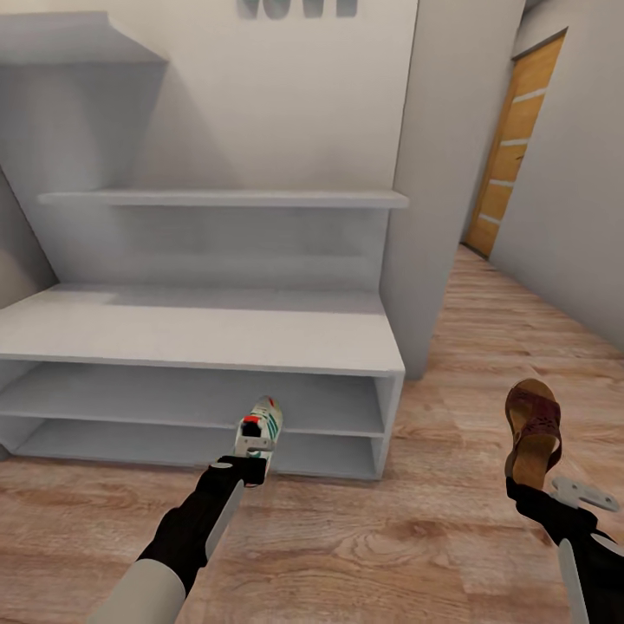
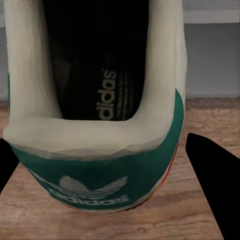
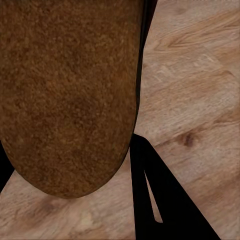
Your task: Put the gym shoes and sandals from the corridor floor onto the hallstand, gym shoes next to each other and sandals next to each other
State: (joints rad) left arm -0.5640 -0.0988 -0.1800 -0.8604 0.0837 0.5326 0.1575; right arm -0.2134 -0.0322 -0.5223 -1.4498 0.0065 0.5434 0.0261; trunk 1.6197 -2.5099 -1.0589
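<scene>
At hallstand (image 1: 260, 338) front edge, left gripper (image 1: 247, 470) clamps gym shoe (image 1: 260, 426) by heel: light, soft collar, grip firm. Right gripper (image 1: 530, 496) pinches sandal (image 1: 532, 426) heel over corridor floor (image 1: 390, 537); stiff sole, shouldn't flex.

A white gym shoe (image 1: 259, 431) with green stripes and a red-orange tongue is held above the corridor floor (image 1: 364, 537), toe toward the empty white hallstand (image 1: 199, 338) and its low shelf openings. Well apart to the right, a reddish-brown strap sandal (image 1: 532, 433) is held upright, tan sole down.
</scene>
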